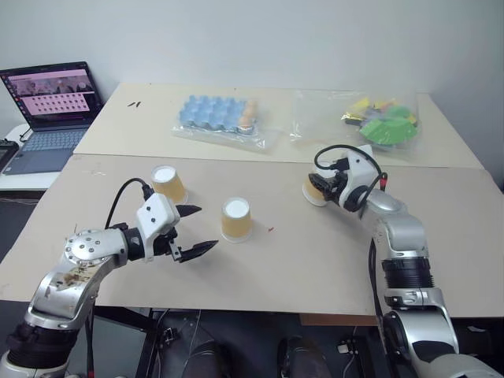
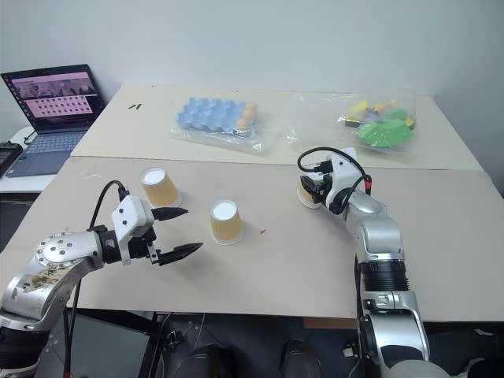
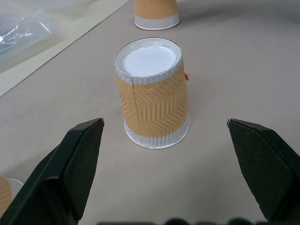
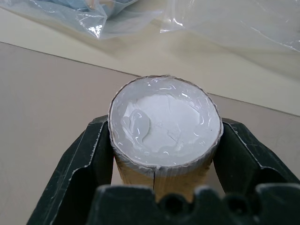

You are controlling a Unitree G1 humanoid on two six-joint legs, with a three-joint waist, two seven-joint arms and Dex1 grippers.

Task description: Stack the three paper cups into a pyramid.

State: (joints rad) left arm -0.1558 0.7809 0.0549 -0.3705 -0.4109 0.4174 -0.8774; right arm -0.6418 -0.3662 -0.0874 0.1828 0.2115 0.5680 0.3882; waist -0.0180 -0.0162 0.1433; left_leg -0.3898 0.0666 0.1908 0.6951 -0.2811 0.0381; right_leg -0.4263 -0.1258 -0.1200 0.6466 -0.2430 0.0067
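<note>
I have three cups on the table (image 1: 441, 236), all upside down with the white bottoms up, because that is how they need to sit to build a pyramid. My right gripper (image 4: 161, 154) has its two fingers on each side of the far cup (image 4: 164, 136), right by its walls, so it looks like I am pinching it. I think this cup is the one I want to move over to the others. The middle cup (image 1: 236, 219) stands alone in front of my left gripper (image 1: 198, 228). That gripper hangs just over the table with its fingers spread wide and holds nothing; the cup sits ahead of the gap, ready to be grabbed if I need it. The near cup (image 1: 168, 183) stands a little behind and to the left of the middle one, apart from it. No cup is on top of another one yet, so the pyramid is not begun. Two cups must go side by side first, then one on top. I must squeeze softly, since paper cups bend.
</note>
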